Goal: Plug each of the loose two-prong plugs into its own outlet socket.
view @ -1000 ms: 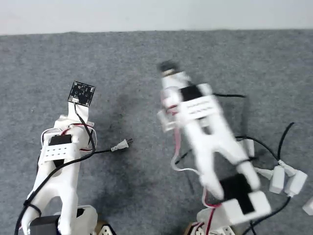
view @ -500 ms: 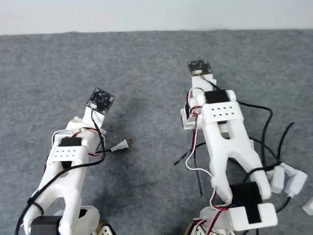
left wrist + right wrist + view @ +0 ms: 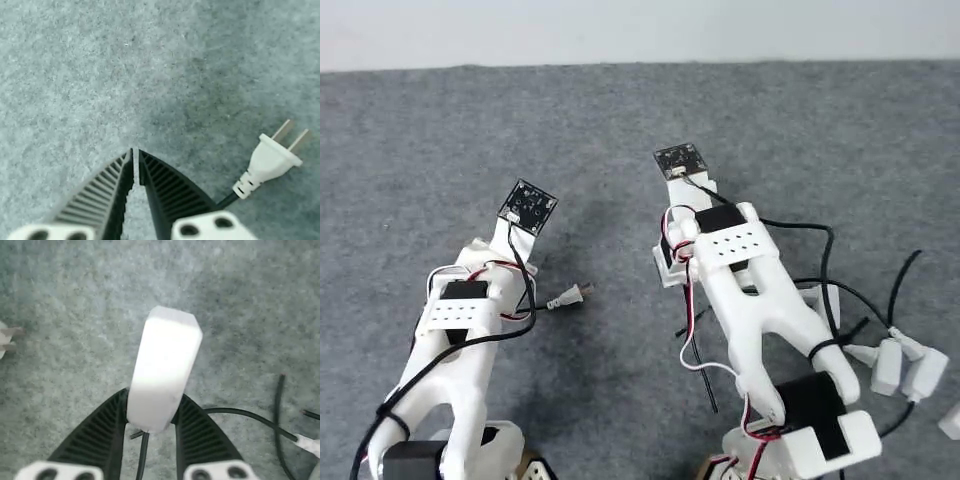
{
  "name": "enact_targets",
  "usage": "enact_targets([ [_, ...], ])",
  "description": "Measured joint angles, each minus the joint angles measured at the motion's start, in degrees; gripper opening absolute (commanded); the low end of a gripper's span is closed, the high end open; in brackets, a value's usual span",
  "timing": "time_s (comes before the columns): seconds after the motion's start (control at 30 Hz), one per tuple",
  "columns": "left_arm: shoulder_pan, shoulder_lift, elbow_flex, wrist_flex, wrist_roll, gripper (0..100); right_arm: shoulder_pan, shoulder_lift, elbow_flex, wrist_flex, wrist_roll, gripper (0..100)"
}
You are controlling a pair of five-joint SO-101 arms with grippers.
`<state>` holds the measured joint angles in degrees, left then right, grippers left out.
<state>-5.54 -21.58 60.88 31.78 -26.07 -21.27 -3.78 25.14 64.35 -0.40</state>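
Surface: I see a grey, felt-like carpet [image 3: 600, 120] covering the whole table; up close in my two wrist views it looks fuzzy and speckled.
Backdrop: in my high view a plain pale band [image 3: 620, 30] runs along the carpet's 12 o'clock edge.

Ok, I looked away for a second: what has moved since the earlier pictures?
The right arm, holding a white socket, swung out to the right, then partway back left, drawing in a little. The left arm shifted slightly right, then stopped. The loose plug on the carpet stayed put.
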Motion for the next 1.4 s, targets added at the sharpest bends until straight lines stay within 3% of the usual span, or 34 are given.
enact_targets([
  [0.37,0.0,0.0,0.0,0.0,0.0,2,-9.93,5.89,3.6,-9.14,-0.53,1.9],
  [0.6,-0.09,0.0,0.0,0.0,0.0,2,-15.3,13.54,0.09,-8.35,-4.22,22.2],
  [0.97,-0.09,0.0,0.0,0.0,0.0,2,-13.8,15.74,-20.66,9.58,-4.4,0.4],
  [1.4,-0.09,0.0,0.0,0.0,0.0,2,-16.62,16.44,-21.8,11.08,-3.34,0.9],
])
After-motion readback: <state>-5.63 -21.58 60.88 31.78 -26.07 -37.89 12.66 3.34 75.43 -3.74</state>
